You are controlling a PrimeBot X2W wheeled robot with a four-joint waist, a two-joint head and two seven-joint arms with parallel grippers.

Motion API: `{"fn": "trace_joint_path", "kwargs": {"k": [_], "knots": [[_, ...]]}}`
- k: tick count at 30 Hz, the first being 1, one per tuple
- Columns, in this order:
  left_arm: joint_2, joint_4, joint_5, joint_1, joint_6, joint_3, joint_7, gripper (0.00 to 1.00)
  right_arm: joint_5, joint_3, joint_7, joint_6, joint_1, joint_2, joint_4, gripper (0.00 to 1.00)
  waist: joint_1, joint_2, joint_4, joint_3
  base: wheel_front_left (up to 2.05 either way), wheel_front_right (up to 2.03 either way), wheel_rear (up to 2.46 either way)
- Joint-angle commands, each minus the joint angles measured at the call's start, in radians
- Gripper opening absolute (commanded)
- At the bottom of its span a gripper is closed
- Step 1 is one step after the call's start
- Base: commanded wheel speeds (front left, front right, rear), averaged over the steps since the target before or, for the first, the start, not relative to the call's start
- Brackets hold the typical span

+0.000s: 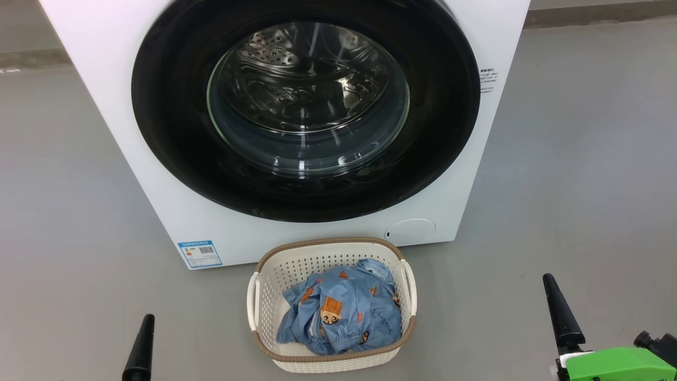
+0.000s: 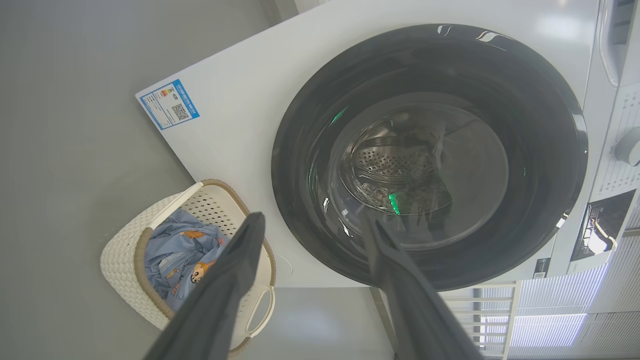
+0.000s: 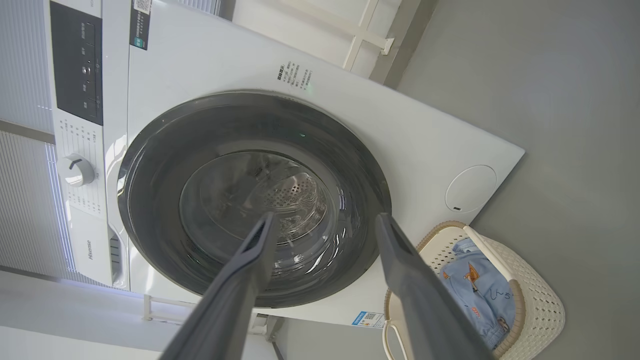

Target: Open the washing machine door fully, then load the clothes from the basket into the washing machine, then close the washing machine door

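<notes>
Hanging low at the near edge, the left gripper and the right gripper had their jaws spread as wide as they go, with nothing between the fingers. Both were clear of everything. In the head view one dark left finger poked up near left, and one right finger stood near right above a green housing.

The washing machine stood at the far side, and the washing machine door was shut, its black rim lying flat against the white front all the way round. Steel drum holes showed through the glass.

The basket sat on the floor just in front of the machine's lower edge, roughly midway between the two grippers and well apart from each. The clothes lay bunched inside it, below the brown rim and pushed towards its right and near walls.

Bare grey floor ran wide on both the left and right of machine and basket. A blue label marked the machine's lower left corner.
</notes>
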Motion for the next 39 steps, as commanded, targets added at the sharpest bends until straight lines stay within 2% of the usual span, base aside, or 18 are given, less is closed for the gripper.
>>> {"fn": "trace_joint_path", "kwargs": {"k": [1, 19, 28, 39], "knots": [[0.021, -0.033, 0.024, -0.012, -0.002, 0.015, -0.013, 1.00, -0.035, 0.011, -0.012, 0.000, -0.026, -0.018, -0.035, 1.00, -0.0001, -0.0001, 0.000, 0.000, 0.00, 0.00, 0.00], [0.029, -0.076, 0.365, 0.000, -0.002, 0.041, -0.066, 1.00, -0.411, 0.061, -0.065, -0.001, -0.030, -0.059, -0.061, 1.00, -0.0001, -0.0001, -0.001, 0.001, 0.00, 0.00, 0.00], [0.051, -0.085, 0.549, 0.010, -0.003, 0.035, -0.092, 1.00, -0.602, 0.080, -0.091, -0.001, -0.031, -0.079, -0.061, 1.00, -0.0001, -0.0001, -0.001, 0.001, 0.00, 0.00, 0.00], [0.055, -0.097, 0.740, 0.027, -0.003, 0.055, -0.127, 1.00, -0.776, 0.078, -0.126, -0.001, -0.025, -0.081, -0.051, 1.00, -0.0001, -0.0001, -0.001, 0.000, 0.00, 0.00, 0.00]]}}
